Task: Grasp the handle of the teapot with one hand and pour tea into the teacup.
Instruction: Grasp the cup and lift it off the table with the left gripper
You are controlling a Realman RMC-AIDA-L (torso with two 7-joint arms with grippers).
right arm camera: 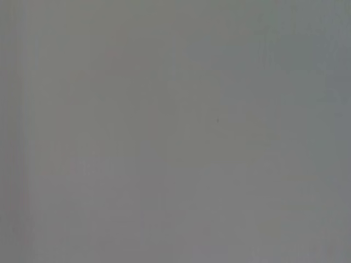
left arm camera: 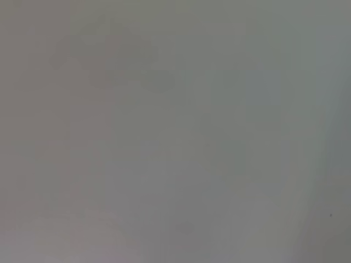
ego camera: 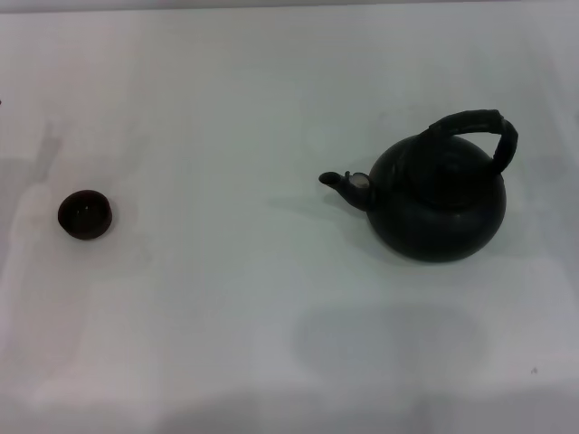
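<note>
No writing or brand can be read on anything. The teapot (ego camera: 441, 199) is a round matte-black kettle shape standing upright on the right of the white desk (ego camera: 226, 298), its short stubby spout pointing toward the teacup (ego camera: 85, 214). The handle (ego camera: 477, 127) arches over its top, thick, black and ribbed. The teacup, tiny, dark and bowl-like, sits well apart at the left. Neither end effector shows in any view, so its opening cannot be told
</note>
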